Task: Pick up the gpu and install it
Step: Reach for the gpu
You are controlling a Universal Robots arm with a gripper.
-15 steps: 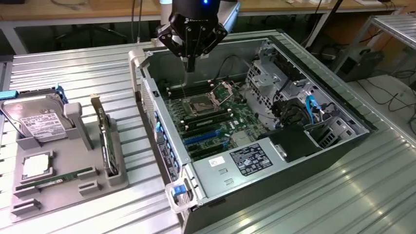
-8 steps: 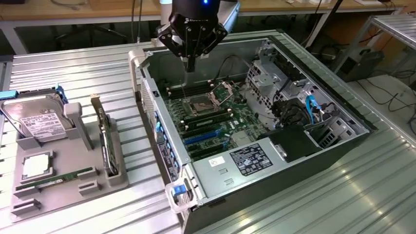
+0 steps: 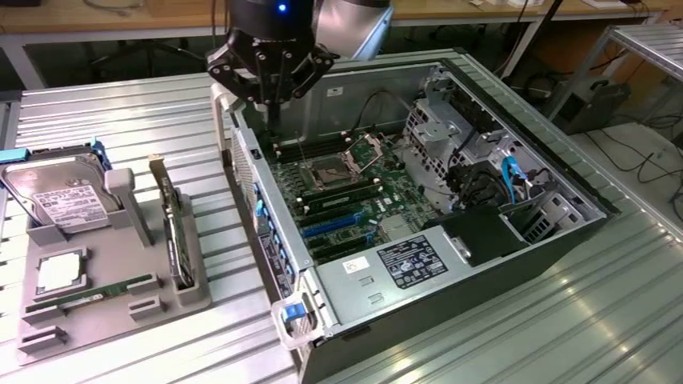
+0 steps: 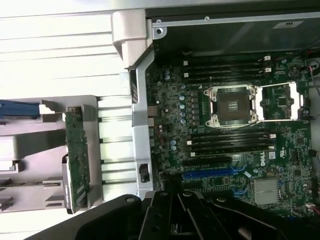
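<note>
Above the open computer case (image 3: 513,240), the end effector (image 3: 273,108) is held narrow and empty. The gpu (image 3: 171,228) is seated upright in the grey holder (image 3: 120,200) on the bench (image 3: 128,120), where it could be knocked if approached unopened.

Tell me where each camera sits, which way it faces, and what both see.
Exterior view: off the arm, high, angled down on the open computer case, tray on the exterior view's left; claw above the case.
Wrist view: on the wrist, looking down onto the motherboard; the claw's dark body shows.
Both show: CPU socket, and gpu standing in the tray.
</note>
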